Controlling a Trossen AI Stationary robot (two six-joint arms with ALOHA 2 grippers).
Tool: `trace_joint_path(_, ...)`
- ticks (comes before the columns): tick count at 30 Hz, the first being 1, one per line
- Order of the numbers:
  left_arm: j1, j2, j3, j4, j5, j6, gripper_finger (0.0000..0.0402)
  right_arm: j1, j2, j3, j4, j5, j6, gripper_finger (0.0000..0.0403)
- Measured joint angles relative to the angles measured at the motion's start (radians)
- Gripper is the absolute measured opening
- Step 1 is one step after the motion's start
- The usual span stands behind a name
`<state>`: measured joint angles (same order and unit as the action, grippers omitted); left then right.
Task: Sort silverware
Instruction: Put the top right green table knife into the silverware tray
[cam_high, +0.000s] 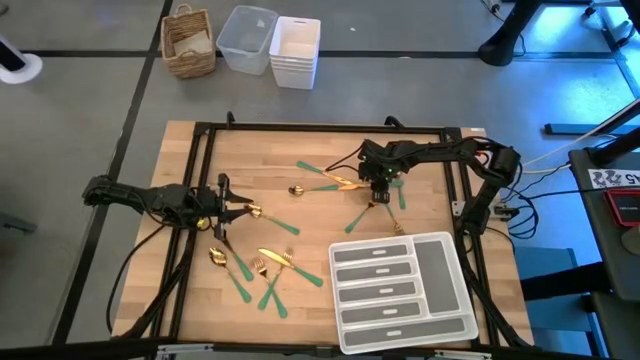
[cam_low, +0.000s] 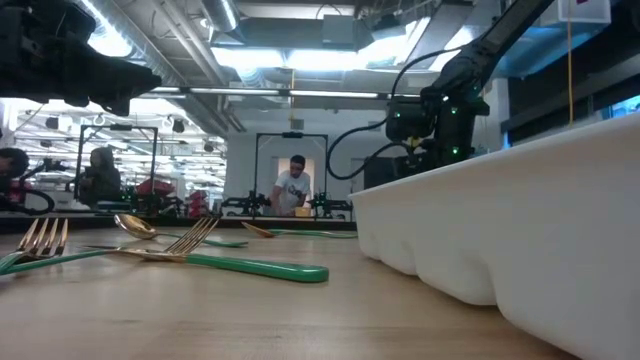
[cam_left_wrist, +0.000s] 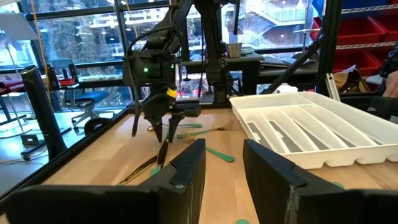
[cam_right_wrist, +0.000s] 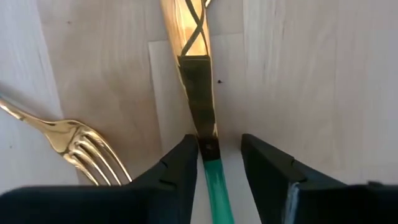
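Observation:
Gold-headed, green-handled silverware lies scattered flat on the wooden table: a cluster (cam_high: 265, 270) near the near-left side, a spoon (cam_high: 297, 190) and a fork (cam_high: 345, 182) mid-table. My right gripper (cam_right_wrist: 217, 158) is open and points straight down over a knife (cam_right_wrist: 198, 93), with one finger on each side of it. My left gripper (cam_left_wrist: 222, 165) is open and empty. It hovers level at the table's left (cam_high: 238, 210), just short of a gold utensil head (cam_high: 255, 211). The white compartmented tray (cam_high: 405, 290) sits at the near right. My right gripper comes from above, its fingers across the knife at the neck (cam_right_wrist: 208, 149), where the gold blade meets the green handle. A gap shows at one finger (cam_right_wrist: 267, 168). The other finger (cam_right_wrist: 180, 165) is close against the neck; whether it touches I cannot tell. The knife lies flat on the table.
A black frame (cam_high: 200, 180) rims the table. A wicker basket (cam_high: 190, 42), a clear tub (cam_high: 247, 38) and stacked white bins (cam_high: 295, 52) stand beyond the far edge. The tray wall (cam_low: 520, 220) fills the low view's right. A person (cam_low: 293, 187) stands far behind.

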<state>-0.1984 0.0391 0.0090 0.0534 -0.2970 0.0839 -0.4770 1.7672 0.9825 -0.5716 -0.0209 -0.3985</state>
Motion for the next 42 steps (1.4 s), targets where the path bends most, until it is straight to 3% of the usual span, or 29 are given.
trace_joint_path(12,0.0,0.0,0.0,0.0,0.0,0.001,0.0102,-0.002,0.002,-0.001,0.0,-0.017,0.0,0.0022)
trace_joint_path(26,0.0,0.0,0.0,0.0,0.0,0.001,0.0102,-0.001,0.004,0.019,-0.026,-0.024,0.005,0.0028)
trace_joint_path(42,0.0,0.0,0.0,0.0,0.0,0.001,0.0102,0.008,0.006,0.285,-0.34,-0.028,0.025,0.0028)
